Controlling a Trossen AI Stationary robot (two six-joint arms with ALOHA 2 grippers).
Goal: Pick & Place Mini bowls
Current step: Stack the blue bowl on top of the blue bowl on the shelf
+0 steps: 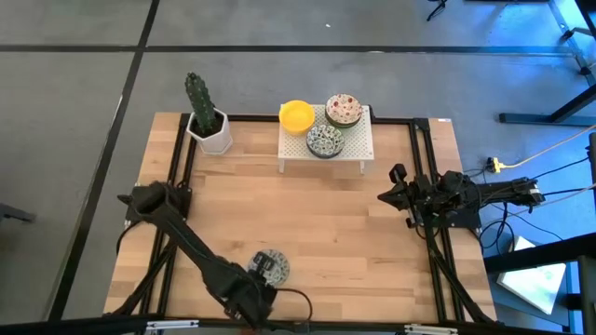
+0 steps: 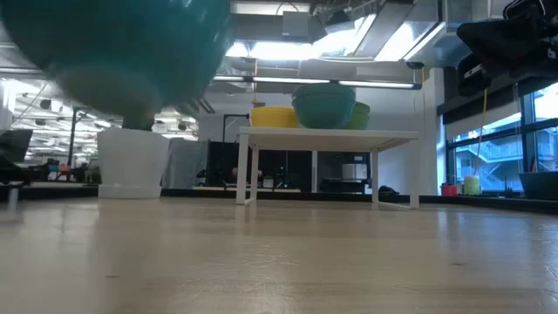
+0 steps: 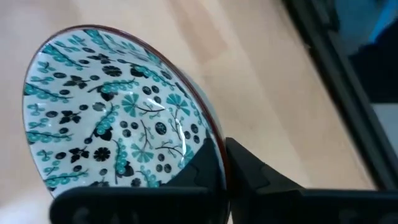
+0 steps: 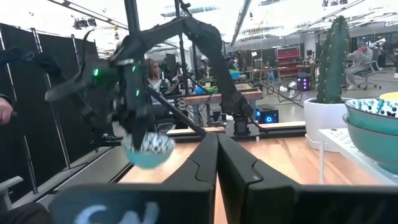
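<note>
four mini bowls – a yellow bowl (image 1: 297, 115), a floral bowl (image 1: 343, 109) and two stacked teal bowls (image 1: 324, 140) – sit on the white rack (image 1: 358, 149), while the left gripper (image 3: 225, 163) pinches the rim of a fifth patterned bowl (image 3: 115, 130) just above the table's near edge – yet to be placed – and the right gripper (image 4: 216, 144) waits closed and empty by the right edge.

Light wooden table (image 1: 307, 223) with black frame rails along left and right edges. White perforated riser shelf (image 1: 358, 144) on four legs standing at far edge, centre; seen level in low view (image 2: 327, 138). White faceted pot (image 1: 212, 133) with tall green cactus (image 1: 198, 96) at far left corner, just beside the shelf's left end; same pot (image 2: 132, 163) visible in low view. Grey floor (image 1: 74, 93) with dark seam lines around table. Cables (image 1: 549, 191) trailing at right. Beyond the table: black partition panels (image 4: 37, 93), desks, seated person (image 4: 362, 56) in background.
</note>
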